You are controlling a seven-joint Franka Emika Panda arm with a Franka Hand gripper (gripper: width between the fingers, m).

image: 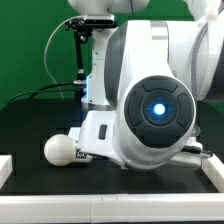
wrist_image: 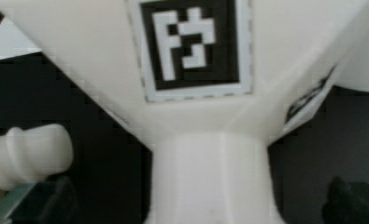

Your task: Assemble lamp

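In the wrist view the white tapered shade (wrist_image: 195, 120) fills the middle, with a black-and-white tag (wrist_image: 199, 45) on its wide end. Its narrow part runs down between my fingers. My gripper (wrist_image: 202, 206) is open; the dark fingertips (wrist_image: 49, 200) stand on either side of the narrow part with gaps to it. The rounded bulb (wrist_image: 24, 158) lies just beside the shade. In the exterior view the bulb (image: 60, 150) lies on the black table at the left, next to a tagged white part (image: 86, 150). My arm hides the gripper there. The base block is not identifiable.
My arm's large white joint (image: 155, 110) blocks most of the exterior view. White rails (image: 6, 168) border the black table (image: 30, 125) at the left, front and right. The robot pedestal (image: 96, 60) and a cable stand at the back.
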